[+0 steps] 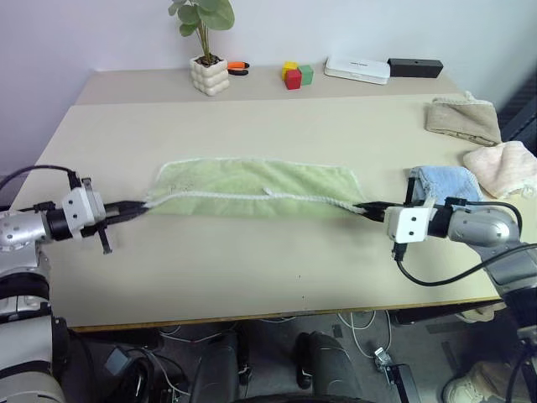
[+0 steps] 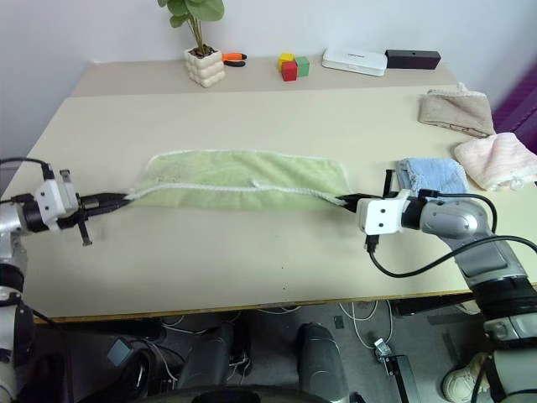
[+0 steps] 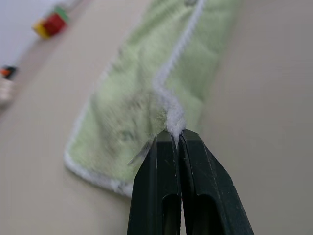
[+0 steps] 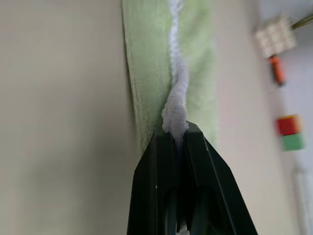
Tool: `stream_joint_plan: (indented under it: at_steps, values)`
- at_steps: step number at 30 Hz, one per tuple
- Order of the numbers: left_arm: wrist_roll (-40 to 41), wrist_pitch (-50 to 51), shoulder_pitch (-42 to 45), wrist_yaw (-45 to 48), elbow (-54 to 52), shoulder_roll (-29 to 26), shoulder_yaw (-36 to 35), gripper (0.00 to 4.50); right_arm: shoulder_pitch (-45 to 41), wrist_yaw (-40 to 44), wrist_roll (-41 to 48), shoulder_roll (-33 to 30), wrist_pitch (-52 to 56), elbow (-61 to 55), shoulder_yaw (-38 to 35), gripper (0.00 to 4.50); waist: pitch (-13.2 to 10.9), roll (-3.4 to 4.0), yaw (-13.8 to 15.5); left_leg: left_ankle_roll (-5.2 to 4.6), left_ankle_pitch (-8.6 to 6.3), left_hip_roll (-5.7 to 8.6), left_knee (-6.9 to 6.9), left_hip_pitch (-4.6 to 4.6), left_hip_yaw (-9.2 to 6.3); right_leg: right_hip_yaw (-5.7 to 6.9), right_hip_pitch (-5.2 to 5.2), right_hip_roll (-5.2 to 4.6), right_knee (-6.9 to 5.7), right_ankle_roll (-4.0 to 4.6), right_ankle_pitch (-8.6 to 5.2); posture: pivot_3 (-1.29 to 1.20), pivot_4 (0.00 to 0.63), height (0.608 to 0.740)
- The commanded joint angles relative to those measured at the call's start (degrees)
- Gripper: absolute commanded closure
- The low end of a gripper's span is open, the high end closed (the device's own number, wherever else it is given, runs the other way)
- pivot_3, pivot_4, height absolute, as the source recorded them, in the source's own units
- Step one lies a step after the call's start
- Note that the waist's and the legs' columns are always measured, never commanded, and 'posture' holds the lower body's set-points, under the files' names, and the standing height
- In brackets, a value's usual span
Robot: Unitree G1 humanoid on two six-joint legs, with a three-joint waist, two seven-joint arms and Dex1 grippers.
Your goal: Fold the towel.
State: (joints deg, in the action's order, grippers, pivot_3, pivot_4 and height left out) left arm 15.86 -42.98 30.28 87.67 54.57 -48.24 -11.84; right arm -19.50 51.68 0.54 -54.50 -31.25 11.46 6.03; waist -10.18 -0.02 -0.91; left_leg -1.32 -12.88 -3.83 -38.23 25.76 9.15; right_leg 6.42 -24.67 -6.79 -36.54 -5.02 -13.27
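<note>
Black fingers of the left gripper are clenched on the white stitched edging at one end corner of the towel, the bunched cord pinched right between the tips. At the towel's opposite end, the right gripper grasps the same white edging in the same way, its two fingers pressed together on the cord.

That light green terry towel lies lengthwise across the middle of the beige table as a long, narrow band, its near edge drawn taut in a line between the two grippers while the far part rests flat on the tabletop.

Just beyond the towel's right end, close behind the right gripper, sits a folded light blue towel. Farther out from that end lie a pink towel and, behind it, a beige towel.

Well behind the green towel, along the table's far side, stand a small potted plant in a white bumpy pot, an orange-handled tool beside it, a cluster of red, yellow and green blocks, a flat white box and a black bar-shaped box.
</note>
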Motion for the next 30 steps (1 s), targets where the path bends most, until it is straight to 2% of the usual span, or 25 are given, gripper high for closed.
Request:
stream_joint_plan:
  at_steps: [1, 7, 12, 21, 30]
  values:
    - [3.2, 1.8, -1.5, 1.8, -4.1, -2.5, -1.7, 4.5, 1.0, 2.4, 2.6, -2.6, -1.5, -0.9, -3.3, 4.48, 0.0, -0.01, 0.2, -0.01, -0.01, 0.0, 0.0, -0.01, -0.02, 0.0, 0.01, -0.01, 0.0, 0.0, 0.0, 0.0, 0.15, 0.74]
    - [5.6, 5.4, -5.6, 2.0, -6.8, -4.1, -3.5, 4.5, 2.7, 5.4, 5.0, -3.5, -0.7, 0.1, -5.0, 4.48, 0.0, -0.01, 0.1, -0.02, -0.02, 0.0, 0.01, -0.08, -0.02, -0.01, 0.05, -0.03, 0.01, 0.0, 0.0, 0.0, 0.15, 0.74]
    - [7.4, 10.2, -5.8, -2.9, -9.6, -1.9, -4.7, 4.5, -0.3, 3.1, 5.6, -0.7, 2.1, 2.5, -6.0, 4.48, 0.0, -0.02, 0.2, -0.07, -0.05, -0.01, 0.0, -0.12, -0.04, -0.01, 0.1, -0.03, 0.02, 0.01, 0.0, 0.0, 0.15, 0.74]
    - [8.2, 17.0, 1.5, -13.8, -8.0, 2.3, -5.9, 4.5, -6.4, -0.3, 4.2, 3.8, 4.7, 5.6, -6.2, 4.48, 0.0, -0.03, 0.2, 0.0, 0.0, 0.03, 0.0, -0.19, 0.0, 0.0, 0.19, -0.04, 0.01, -0.01, 0.01, 0.0, 0.15, 0.74]
    - [6.3, 18.5, 7.8, -17.3, -1.6, 5.7, -5.2, 4.5, -13.1, -5.6, -1.1, 8.5, 5.9, 12.3, -4.2, 4.48, 0.0, -0.03, 0.1, 0.02, 0.02, 0.05, 0.01, -0.22, 0.16, 0.0, 0.2, -0.02, 0.0, -0.02, 0.01, 0.0, 0.15, 0.74]
